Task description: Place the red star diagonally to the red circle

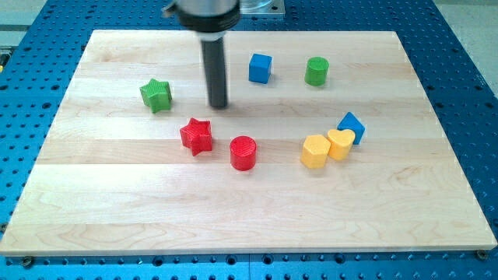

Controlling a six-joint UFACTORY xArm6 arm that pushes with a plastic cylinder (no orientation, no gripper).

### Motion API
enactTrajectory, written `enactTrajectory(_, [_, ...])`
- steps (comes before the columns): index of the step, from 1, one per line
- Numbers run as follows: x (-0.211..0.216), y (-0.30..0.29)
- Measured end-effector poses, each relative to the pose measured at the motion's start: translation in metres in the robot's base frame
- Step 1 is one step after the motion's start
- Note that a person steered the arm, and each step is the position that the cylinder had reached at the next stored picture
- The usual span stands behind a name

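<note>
Camera view: red star (196, 136) sits upright left of red circle (243, 152); no jaws.

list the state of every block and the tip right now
my tip: on the board, above and right of the red star, touching no block
red star: flat, just left of the red circle, apart
red circle: upright, free
green star: flat, alone
blue cube: alone
green cylinder: upright, alone
yellow hexagon: against the yellow heart
yellow heart: between hexagon and blue block
blue block: behind the heart
</note>
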State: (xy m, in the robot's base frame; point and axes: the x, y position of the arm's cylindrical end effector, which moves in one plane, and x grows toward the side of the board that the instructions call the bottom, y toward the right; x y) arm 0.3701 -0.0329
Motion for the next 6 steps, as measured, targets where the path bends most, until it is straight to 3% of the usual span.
enactTrajectory(4, [0.074,-0.084])
enactTrajectory(5, [0.086,-0.002])
enactTrajectory(6, [0.088,0.009])
